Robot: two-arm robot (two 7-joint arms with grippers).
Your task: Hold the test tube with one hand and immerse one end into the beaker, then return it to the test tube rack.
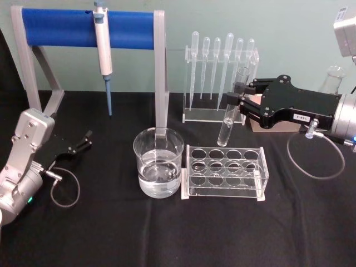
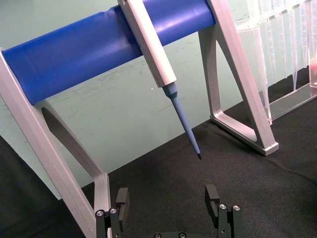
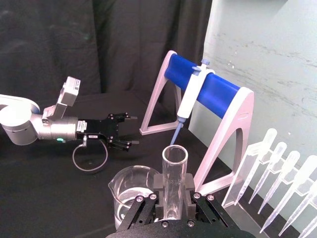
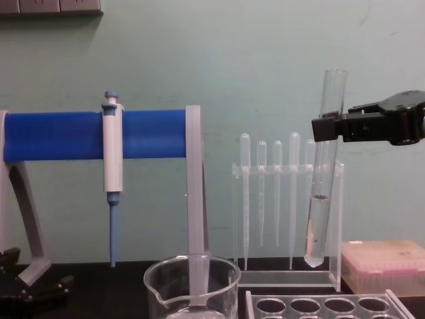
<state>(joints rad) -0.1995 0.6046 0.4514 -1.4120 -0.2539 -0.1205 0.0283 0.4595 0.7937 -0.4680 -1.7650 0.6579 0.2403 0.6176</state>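
1. Overhead, in the head view, the beaker (image 1: 141,162) stands on the black-covered bench (image 1: 111,233), about a third full of clear liquid. Just beside it, on the robot's right, is the clear rack (image 1: 225,195), and every hole seen in it is vacant. The right claw (image 1: 240,95) is clamped on the upper part of the one test tube (image 1: 227,123), which hangs in the air behind the rack and apart from the beaker. Six pipettes (image 1: 217,69) hang in a clear stand at the back. One pipettor (image 1: 103,50) hangs on the blue stand (image 1: 61,28). The left claw (image 1: 81,143) rests low at the robot's left with its fingers spread and nothing between them.
2. From the left wrist, the left claw (image 2: 167,198) gapes over black cloth, facing the pipettor (image 2: 151,47) and a pale green wall.
3. From the right wrist, the right claw (image 3: 174,192) pinches the test tube (image 3: 174,163), whose open mouth faces the camera. The beaker (image 3: 118,191) sits beyond it, and the left claw (image 3: 127,132) is farther off.
4. From the chest, the test tube (image 4: 325,166) leans slightly in the right claw (image 4: 327,127). Its round end is above the rack (image 4: 325,307) and to the right of the beaker (image 4: 192,264). One pink box (image 4: 385,266) sits behind.
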